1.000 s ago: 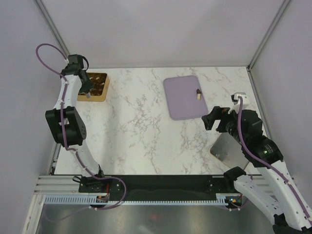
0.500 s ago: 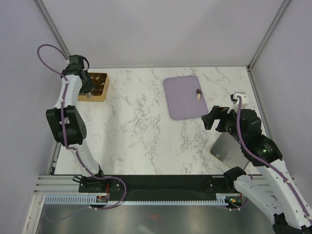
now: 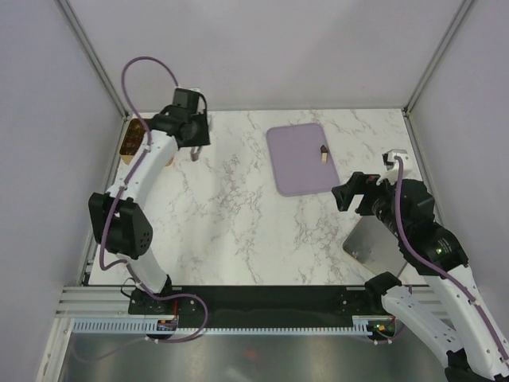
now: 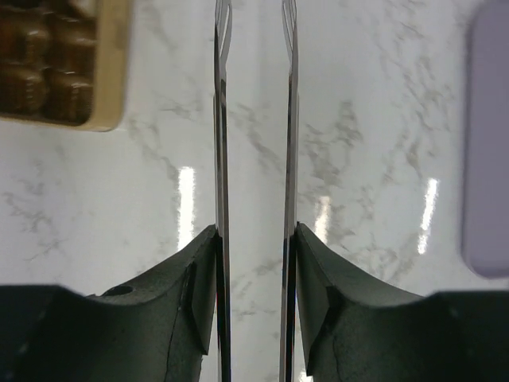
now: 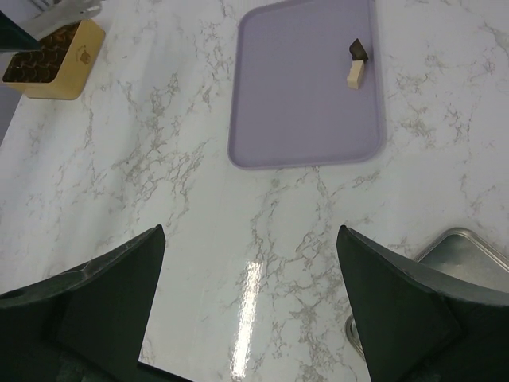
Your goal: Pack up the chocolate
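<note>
Two chocolate pieces, one dark brown (image 5: 358, 50) and one cream-white (image 5: 355, 74), lie at the far right of the lilac tray (image 5: 302, 103); in the top view they show as a small pair (image 3: 324, 152) on the tray (image 3: 298, 163). The golden-brown box (image 3: 131, 138) sits at the far left, partly hidden by the left arm, with brown pieces in its compartments (image 4: 48, 68). My left gripper (image 3: 195, 150) hovers over bare marble just right of the box, fingers (image 4: 221, 119) narrowly apart and empty. My right gripper (image 3: 351, 193) is wide open and empty, just off the tray's near right corner.
A metal tray (image 3: 372, 245) lies at the near right, beside the right arm; its rim shows in the right wrist view (image 5: 457, 247). The lilac tray's edge shows at the right of the left wrist view (image 4: 489, 143). White marble tabletop lies between box and tray.
My left arm has swung right, from above the box to over the marble beside it. The right arm has hardly moved.
</note>
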Action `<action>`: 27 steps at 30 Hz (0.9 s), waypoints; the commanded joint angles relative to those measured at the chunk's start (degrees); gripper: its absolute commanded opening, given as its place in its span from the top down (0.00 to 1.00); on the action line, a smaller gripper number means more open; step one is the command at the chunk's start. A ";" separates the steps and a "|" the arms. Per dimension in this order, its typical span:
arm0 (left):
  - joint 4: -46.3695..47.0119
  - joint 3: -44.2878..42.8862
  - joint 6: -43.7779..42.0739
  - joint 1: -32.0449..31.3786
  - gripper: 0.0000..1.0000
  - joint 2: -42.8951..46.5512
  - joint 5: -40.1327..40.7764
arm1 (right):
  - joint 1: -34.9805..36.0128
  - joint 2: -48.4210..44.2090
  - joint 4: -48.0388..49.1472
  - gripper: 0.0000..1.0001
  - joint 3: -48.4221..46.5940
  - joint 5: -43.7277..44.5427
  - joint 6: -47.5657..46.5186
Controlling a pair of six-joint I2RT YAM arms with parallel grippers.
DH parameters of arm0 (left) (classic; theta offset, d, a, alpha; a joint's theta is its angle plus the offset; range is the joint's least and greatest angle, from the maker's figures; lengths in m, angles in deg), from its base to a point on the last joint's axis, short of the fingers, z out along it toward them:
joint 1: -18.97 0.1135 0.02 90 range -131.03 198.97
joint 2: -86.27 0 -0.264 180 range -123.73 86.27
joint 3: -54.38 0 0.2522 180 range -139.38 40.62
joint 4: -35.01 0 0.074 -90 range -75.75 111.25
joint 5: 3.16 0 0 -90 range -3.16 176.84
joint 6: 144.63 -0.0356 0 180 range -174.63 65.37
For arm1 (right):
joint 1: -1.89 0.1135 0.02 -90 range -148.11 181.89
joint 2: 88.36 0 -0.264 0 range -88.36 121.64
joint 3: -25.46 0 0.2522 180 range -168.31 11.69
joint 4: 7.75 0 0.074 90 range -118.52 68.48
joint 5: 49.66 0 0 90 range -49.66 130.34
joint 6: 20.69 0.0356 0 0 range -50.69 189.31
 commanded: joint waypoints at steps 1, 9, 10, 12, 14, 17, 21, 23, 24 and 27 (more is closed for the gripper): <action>3.33 0.01 1.87 -10.90 0.53 2.32 1.62 | 0.16 -1.85 -0.76 0.02 -2.59 1.69 0.61; 12.21 -4.72 4.06 -29.21 0.53 -4.79 5.75 | 0.16 -3.26 -1.73 0.03 -2.59 -0.68 0.97; 13.52 -5.26 4.33 -31.23 0.53 -5.93 5.66 | 0.16 -3.52 -1.99 0.02 -2.68 -0.69 0.97; 14.67 -7.10 5.12 -32.91 0.53 -9.36 4.96 | 0.16 -3.87 -2.26 0.02 -2.85 -0.25 0.44; 16.25 -8.33 5.39 -34.93 0.52 -11.73 4.70 | 0.16 -4.23 -2.70 0.02 -3.11 -0.07 0.18; 16.96 -12.02 5.74 -36.69 0.53 -16.39 3.99 | 0.16 -4.58 -2.87 0.02 -3.12 -0.59 0.09; 18.98 -13.87 5.65 -38.10 0.53 -20.70 3.47 | 0.16 -5.19 -2.96 0.02 -2.68 -0.77 0.09; 20.64 -14.05 5.56 -38.54 0.53 -22.37 3.03 | 0.16 -5.63 -3.14 0.02 -2.41 -0.51 -0.08; 21.17 -14.23 5.56 -38.72 0.53 -22.90 2.42 | 0.07 -5.55 -3.14 0.03 -2.41 -0.34 -0.17; 22.40 -14.49 5.91 -39.15 0.53 -24.57 1.53 | 0.07 -5.63 -3.49 0.02 -2.50 0.36 -0.79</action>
